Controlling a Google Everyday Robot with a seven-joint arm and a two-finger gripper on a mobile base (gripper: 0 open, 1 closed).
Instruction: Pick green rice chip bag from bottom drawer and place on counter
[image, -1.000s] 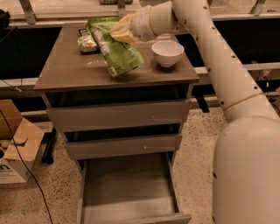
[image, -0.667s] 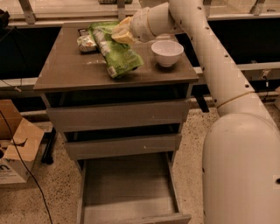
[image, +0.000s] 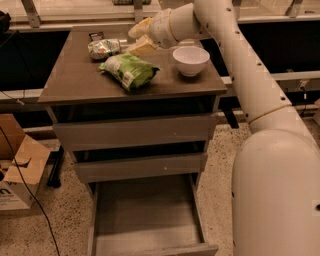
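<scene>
The green rice chip bag (image: 129, 70) lies flat on the counter (image: 70, 82), near its middle, white label facing up. My gripper (image: 140, 38) hovers just behind and above the bag, open and empty, its two pale fingers (image: 143, 48) spread apart and clear of the bag. The bottom drawer (image: 147, 217) is pulled out and its inside shows nothing in it. The two shallower drawers above it are slightly ajar.
A white bowl (image: 190, 59) stands on the counter right of the bag. A small pale rolled packet (image: 104, 48) and a small dark item (image: 96, 36) lie at the back left. A cardboard box (image: 15, 175) and a cable lie on the floor at the left.
The bag was held tilted in my gripper above the counter; now it lies flat on the counter and my gripper has let go and drawn back a little.
</scene>
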